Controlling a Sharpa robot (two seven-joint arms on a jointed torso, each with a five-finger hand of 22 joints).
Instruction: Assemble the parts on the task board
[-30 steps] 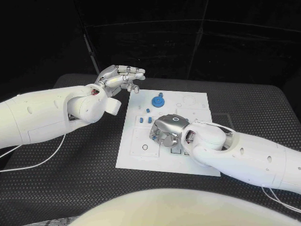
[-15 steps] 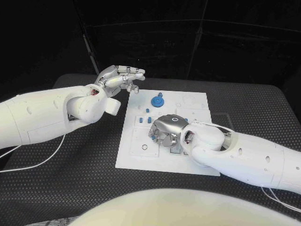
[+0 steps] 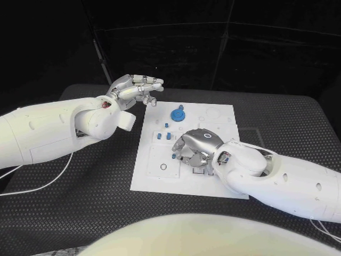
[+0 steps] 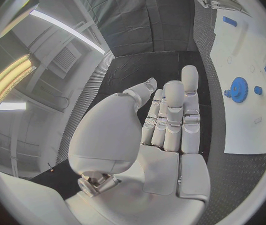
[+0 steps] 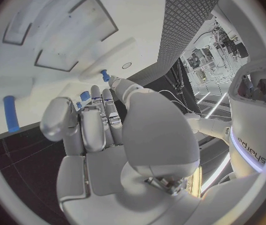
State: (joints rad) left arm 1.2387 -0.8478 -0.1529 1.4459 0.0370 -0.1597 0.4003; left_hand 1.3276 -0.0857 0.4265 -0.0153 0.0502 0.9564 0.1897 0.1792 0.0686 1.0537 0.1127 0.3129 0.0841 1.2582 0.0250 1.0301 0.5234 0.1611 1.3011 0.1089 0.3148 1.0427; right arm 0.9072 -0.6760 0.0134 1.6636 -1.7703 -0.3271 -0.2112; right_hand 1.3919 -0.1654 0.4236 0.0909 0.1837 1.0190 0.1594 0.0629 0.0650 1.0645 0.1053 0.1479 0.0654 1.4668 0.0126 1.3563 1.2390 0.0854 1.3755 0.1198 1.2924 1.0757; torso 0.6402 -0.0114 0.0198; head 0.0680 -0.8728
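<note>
The white task board point(image 3: 161, 180) lies mid-table. My right hand point(image 3: 196, 147) hovers low over its middle, fingers curled down. A small blue part point(image 3: 173, 156) sits right at its fingertips, and the right wrist view shows this blue part point(image 5: 104, 75) by the thumb tip. I cannot tell whether it is pinched. A blue gear-shaped part point(image 3: 178, 113) stands near the board's far edge, with small blue parts point(image 3: 165, 136) between it and my right hand. My left hand point(image 3: 137, 88) is raised off the board's far left corner, fingers apart and holding nothing; its palm point(image 4: 161, 155) is bare.
The board rests on a black textured mat point(image 3: 78, 176). A white cable point(image 3: 40, 184) runs under my left arm. In the right wrist view a blue bar point(image 5: 9, 113) lies on the board point(image 5: 45, 15) beside shallow recesses. The left wrist view shows the gear point(image 4: 239, 89).
My right hand has shifted slightly to the right and rolled, uncovering the small blue part beside its fingers. My left hand has stayed put.
</note>
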